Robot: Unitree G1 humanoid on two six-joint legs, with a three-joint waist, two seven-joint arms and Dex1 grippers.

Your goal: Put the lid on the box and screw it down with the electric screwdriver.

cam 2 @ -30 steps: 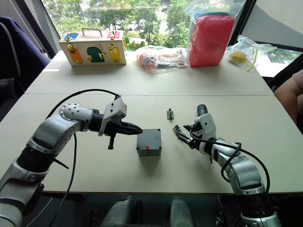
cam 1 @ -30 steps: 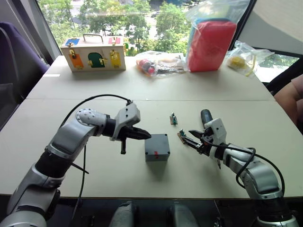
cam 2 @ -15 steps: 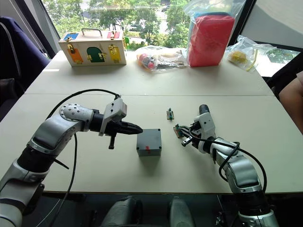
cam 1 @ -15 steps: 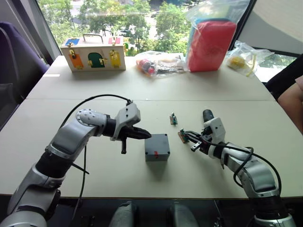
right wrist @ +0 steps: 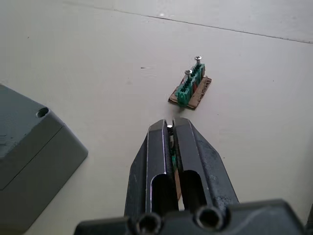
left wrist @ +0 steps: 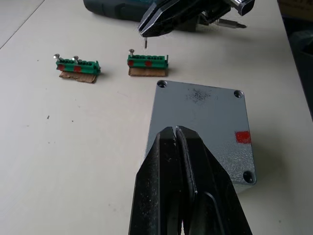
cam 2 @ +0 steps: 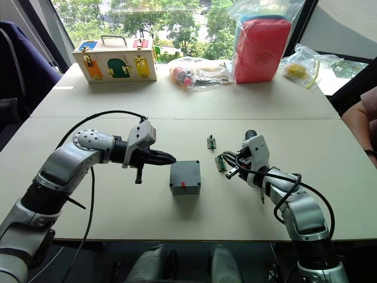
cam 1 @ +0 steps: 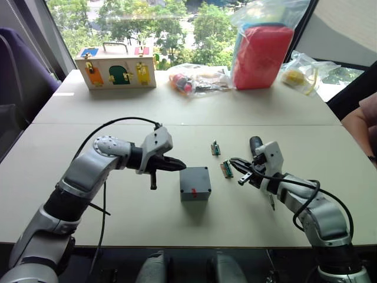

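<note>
The grey box [cam 1: 195, 184] stands mid-table with a red mark on its front. The lid [left wrist: 203, 122] lies flat on top of it, and its corner holes show. My left gripper [cam 1: 182, 165] is shut and empty, its tips just over the box's left edge. My right gripper [cam 1: 232, 160] hovers to the right of the box, above a green connector piece [cam 1: 226, 169], shut on a small screw [left wrist: 145, 43]. The electric screwdriver [cam 1: 255, 143] lies on the table just behind the right gripper.
A second green connector piece [cam 1: 216, 148] holding screws lies behind the first. At the table's far side are a wooden box with coloured doors [cam 1: 116, 66], clear bags [cam 1: 200, 79] and a bagged red block [cam 1: 262, 53]. A person's arm [cam 1: 366, 124] is at the right edge.
My right gripper has closed at the near green piece and risen from it with a screw. The left gripper has barely moved. The person's arm has shifted at the right edge.
</note>
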